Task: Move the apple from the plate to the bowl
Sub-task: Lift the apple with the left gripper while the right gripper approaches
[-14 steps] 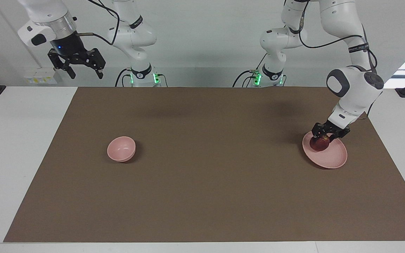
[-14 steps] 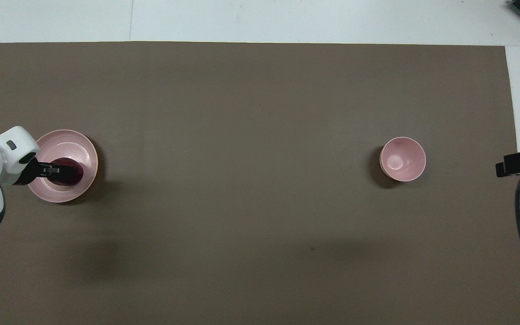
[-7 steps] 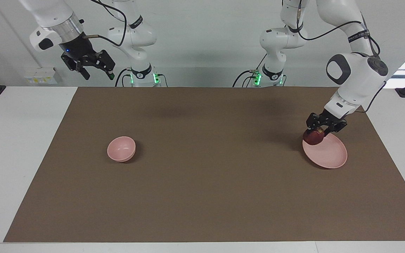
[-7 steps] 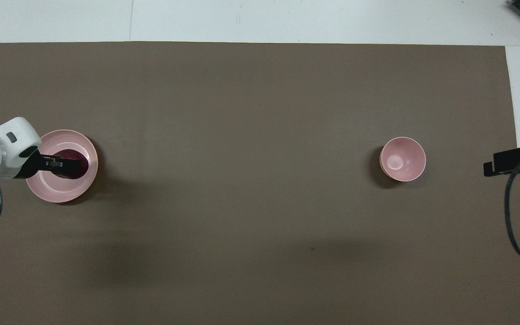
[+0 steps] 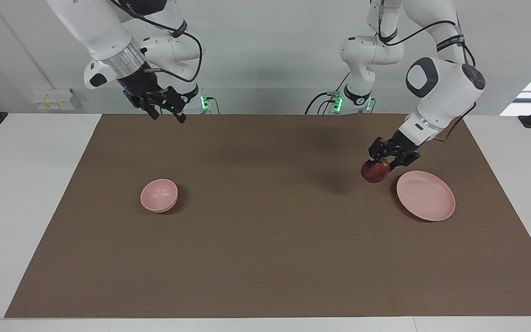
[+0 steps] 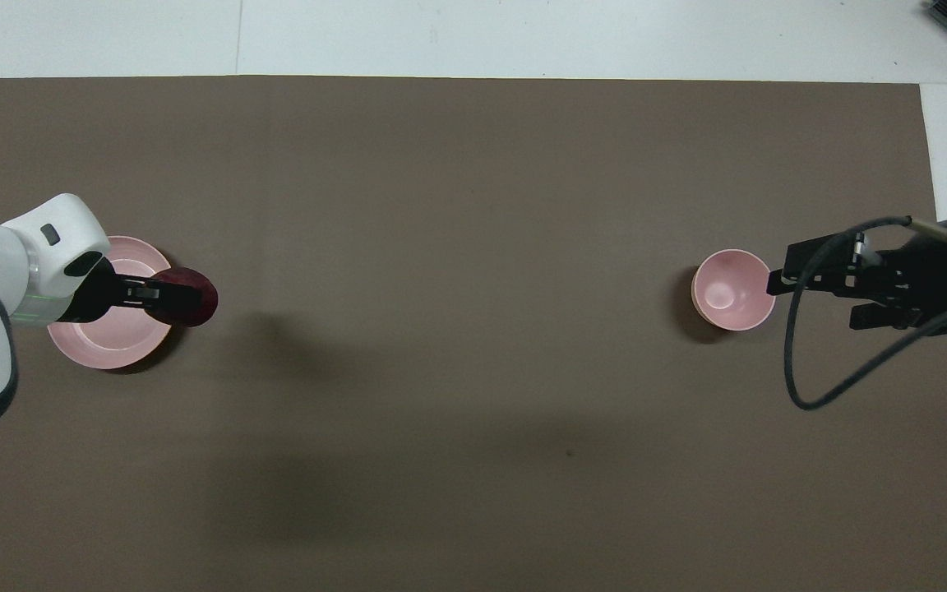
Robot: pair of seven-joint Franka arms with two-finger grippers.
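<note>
My left gripper (image 5: 383, 165) is shut on the dark red apple (image 5: 375, 172) and holds it in the air. The apple hangs over the brown mat just past the plate's rim, on the side toward the bowl, and also shows in the overhead view (image 6: 192, 298). The flat pink plate (image 5: 427, 197) lies bare at the left arm's end; my left gripper (image 6: 163, 293) partly covers it (image 6: 108, 349) from above. The small deep pink bowl (image 5: 158, 195) stands empty toward the right arm's end (image 6: 732, 289). My right gripper (image 5: 168, 112) is open and raised, over the mat beside the bowl (image 6: 779, 284).
A brown mat (image 5: 265, 240) covers most of the white table (image 5: 21, 184). A black cable (image 6: 802, 362) loops from the right gripper above the mat. Nothing else lies between the plate and the bowl.
My left gripper has lifted the apple off the plate and carried it past the rim toward the bowl. My right gripper has swung in and down toward the bowl.
</note>
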